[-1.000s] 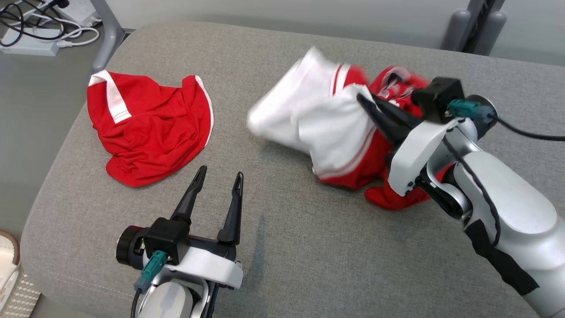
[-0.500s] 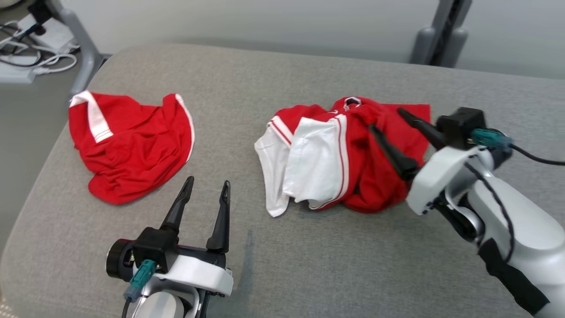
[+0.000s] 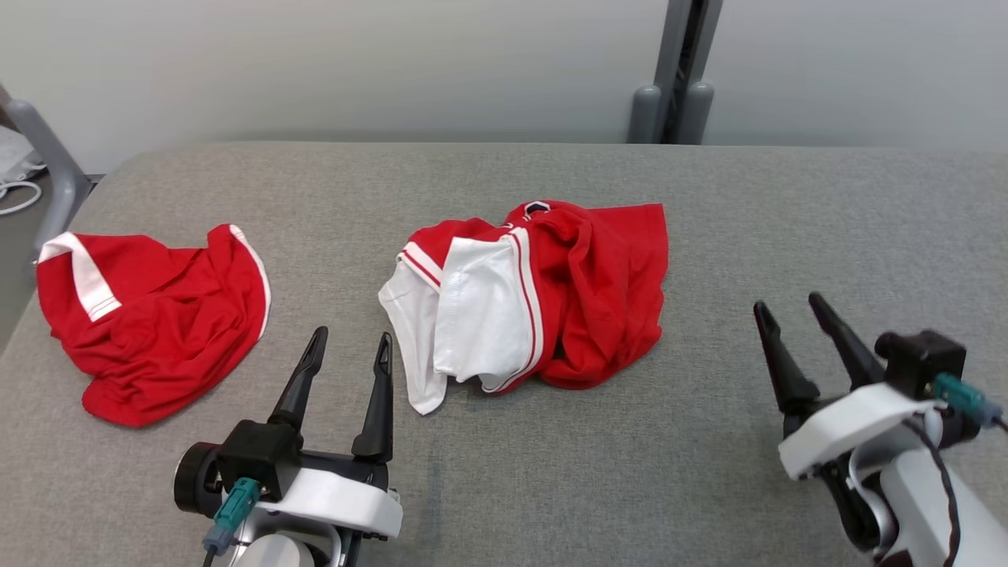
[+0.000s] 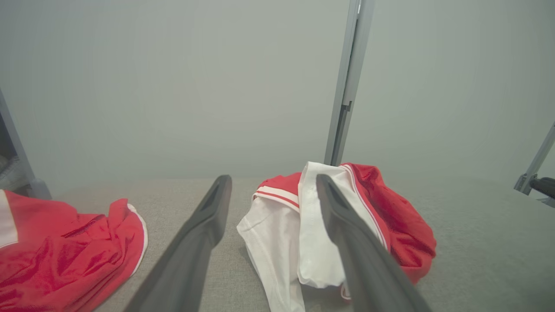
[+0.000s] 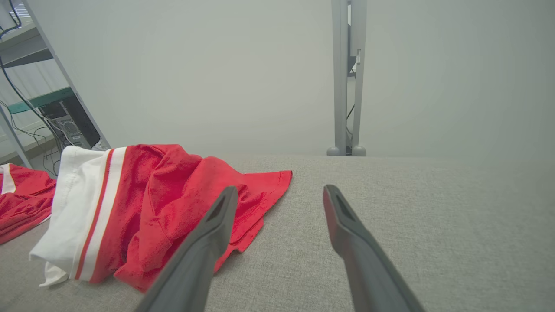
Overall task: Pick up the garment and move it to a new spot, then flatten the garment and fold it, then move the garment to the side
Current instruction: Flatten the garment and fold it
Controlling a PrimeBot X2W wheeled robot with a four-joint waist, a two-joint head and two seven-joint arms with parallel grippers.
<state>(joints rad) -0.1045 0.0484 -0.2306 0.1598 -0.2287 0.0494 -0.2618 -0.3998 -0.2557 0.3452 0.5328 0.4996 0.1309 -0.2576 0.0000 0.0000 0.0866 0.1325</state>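
Lying in a crumpled heap near the middle of the grey cushion (image 3: pixel 709 197), the red and white shirt (image 3: pixel 591 291) is touched by nothing. It is bunched up, with a white part folded over the red part, so it is judged to be in its new spot but not yet made flat. The left gripper (image 3: pixel 352 337) is seen low in the head view, just beside the shirt's white corner, with its two fingers spread and nothing between them. The right gripper (image 3: pixel 787 303) is seen on the other side, apart from the shirt's red edge, and its fingers are spread wide and empty too. With one gripper on each side, the shirt can likely be pulled flat from both ends. The other red cloth (image 3: pixel 150 323) is laid near the cushion's left edge, well apart, so it is not in the way. A grey post (image 3: pixel 669 102) is seen behind the cushion. Bare cushion alone is seen between each gripper and the shirt.
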